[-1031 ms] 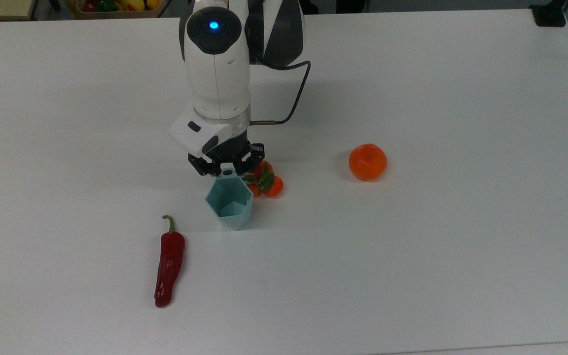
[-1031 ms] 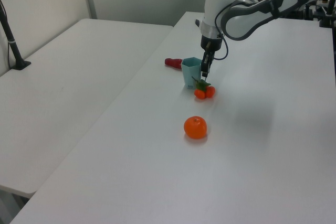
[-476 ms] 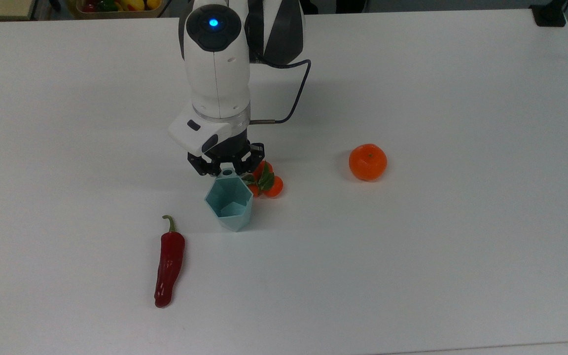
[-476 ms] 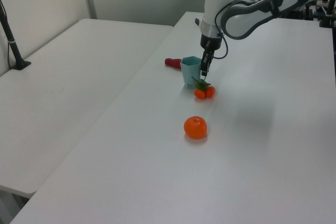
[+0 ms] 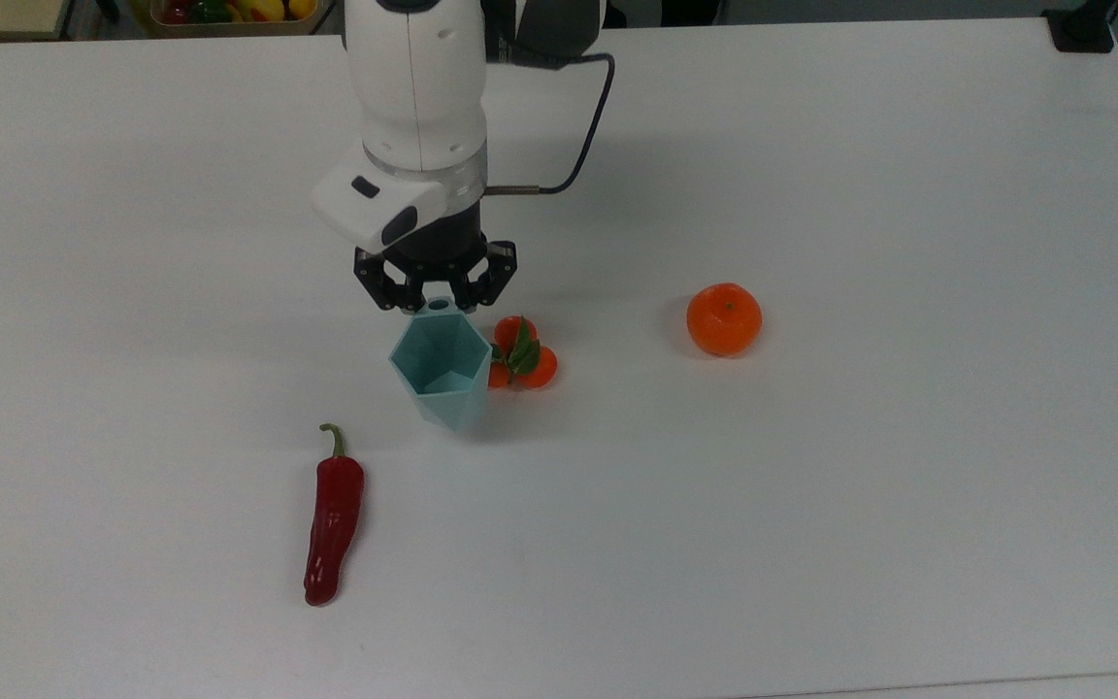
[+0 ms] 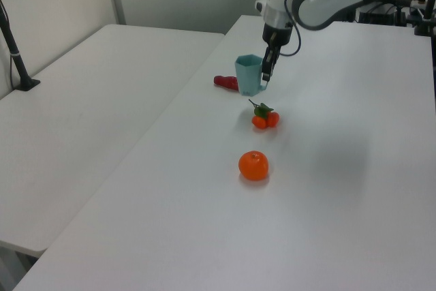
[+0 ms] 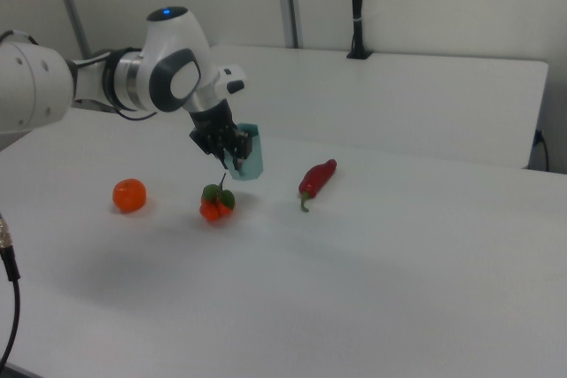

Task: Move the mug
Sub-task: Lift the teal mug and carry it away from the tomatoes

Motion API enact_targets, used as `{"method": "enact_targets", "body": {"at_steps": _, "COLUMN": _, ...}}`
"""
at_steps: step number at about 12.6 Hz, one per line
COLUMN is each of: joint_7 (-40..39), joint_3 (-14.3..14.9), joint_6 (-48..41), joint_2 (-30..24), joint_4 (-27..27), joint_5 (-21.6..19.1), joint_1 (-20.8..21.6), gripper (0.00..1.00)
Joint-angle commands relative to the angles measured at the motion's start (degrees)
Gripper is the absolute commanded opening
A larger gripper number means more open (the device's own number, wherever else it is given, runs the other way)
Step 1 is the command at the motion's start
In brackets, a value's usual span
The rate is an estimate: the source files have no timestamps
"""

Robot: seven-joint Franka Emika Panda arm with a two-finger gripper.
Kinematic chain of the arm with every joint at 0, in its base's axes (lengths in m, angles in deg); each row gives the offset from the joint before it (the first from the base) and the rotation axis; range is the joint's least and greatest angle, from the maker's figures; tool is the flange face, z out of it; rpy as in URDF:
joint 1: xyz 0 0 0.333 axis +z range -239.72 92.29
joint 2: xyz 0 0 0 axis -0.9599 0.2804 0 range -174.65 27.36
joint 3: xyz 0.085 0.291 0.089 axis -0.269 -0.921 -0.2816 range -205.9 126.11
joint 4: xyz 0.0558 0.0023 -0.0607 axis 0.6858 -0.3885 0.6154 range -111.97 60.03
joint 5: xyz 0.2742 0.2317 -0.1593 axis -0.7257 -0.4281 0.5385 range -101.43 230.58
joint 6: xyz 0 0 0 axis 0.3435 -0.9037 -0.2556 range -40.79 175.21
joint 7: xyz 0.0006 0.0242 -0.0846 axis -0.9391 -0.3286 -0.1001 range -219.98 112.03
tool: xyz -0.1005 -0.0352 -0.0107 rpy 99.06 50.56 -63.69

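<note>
Nearest in the top view lies a red chili pepper (image 5: 333, 515), flat on the white worktop (image 5: 811, 505). Beyond it is the mug (image 5: 440, 370), pale teal and faceted, held clear of the worktop: the left view and the right view both show a gap beneath its base. It hangs roughly upright, above a spot just beside a small cluster of orange fruits with green leaves (image 5: 520, 355). A single orange (image 5: 724, 318) sits well apart, toward the top view's right.

The gripper (image 5: 437, 303) has its jaws closed on the small handle tab at the mug's far rim; nothing else is held.

Assessment: the grasp is done, and the lift is still under way. The next move calls for a level transfer to a free patch of worktop, keeping clear of the fruit cluster close below. The hold is on the tab alone, so the mug could swing or slip if moved sharply.

The worktop is plain, matte and white. A second white table (image 6: 82, 100) adjoins it in the left view, with pale wall panels behind. A tray of mixed produce (image 5: 229, 12) stands past the far edge.
</note>
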Motion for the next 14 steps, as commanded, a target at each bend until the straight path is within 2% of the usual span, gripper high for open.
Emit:
{"method": "enact_targets", "body": {"at_steps": 1, "joint_7": -0.60, "joint_3": 0.58, "joint_6": -7.22, "joint_2": -8.64, "joint_4": -1.89, "joint_5": 0.23, "joint_1": -0.28, "gripper": 0.00}}
{"method": "enact_targets", "body": {"at_steps": 4, "joint_7": -0.95, "joint_3": 0.49, "joint_6": -12.06, "joint_2": -15.32, "joint_4": -4.17, "joint_5": -0.22, "joint_1": -1.16, "gripper": 0.00}}
{"method": "enact_targets", "body": {"at_steps": 8, "joint_7": -1.22, "joint_3": 0.49, "joint_6": -18.83, "joint_2": -25.43, "joint_4": -12.07, "joint_5": -0.22, "joint_1": -1.25, "gripper": 0.00}}
{"method": "enact_targets", "body": {"at_steps": 10, "joint_7": -1.65, "joint_3": 0.58, "joint_6": -20.94, "joint_2": -28.69, "joint_4": -15.67, "joint_5": -0.22, "joint_1": -1.25, "gripper": 0.00}}
{"method": "enact_targets", "body": {"at_steps": 12, "joint_7": -5.32, "joint_3": 0.67, "joint_6": -23.75, "joint_2": -31.07, "joint_4": -19.89, "joint_5": -0.22, "joint_1": -1.25, "gripper": 0.00}}
{"method": "enact_targets", "body": {"at_steps": 14, "joint_7": -6.40, "joint_3": 0.67, "joint_6": -25.52, "joint_2": -31.69, "joint_4": -23.23, "joint_5": -0.22, "joint_1": -1.25, "gripper": 0.01}}
